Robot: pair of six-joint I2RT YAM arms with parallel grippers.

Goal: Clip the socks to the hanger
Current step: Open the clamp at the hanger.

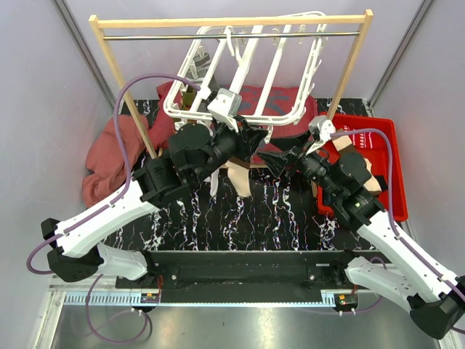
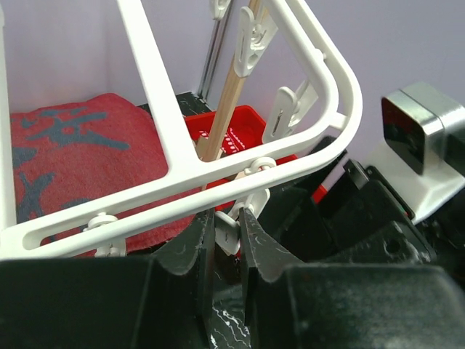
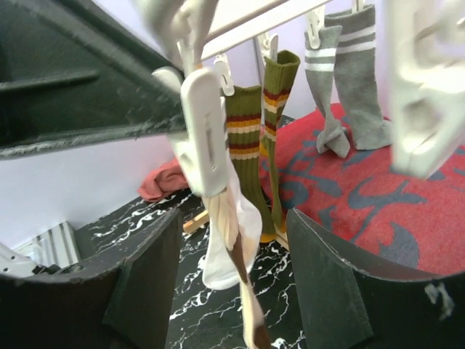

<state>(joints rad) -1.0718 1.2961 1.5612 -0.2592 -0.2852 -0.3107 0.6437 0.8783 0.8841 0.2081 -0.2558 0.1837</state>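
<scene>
we see left claw [image 2: 226,243] clenched on a white clip [image 2: 229,227] of the hanger [image 2: 182,174]; right claw [image 3: 232,218] released, w/ a clipped-up beige sock [image 3: 218,269] btwn its jaws. marks on red cloth [image 2: 65,145] unreadable.

The left arm [image 1: 109,212] and right arm [image 1: 401,247] stretch forward and angle inward, wrists close together, the left gripper [image 2: 225,217] pinched narrow on a clip [image 2: 228,234], the right gripper [image 3: 232,247] with jaws spread wide.
</scene>
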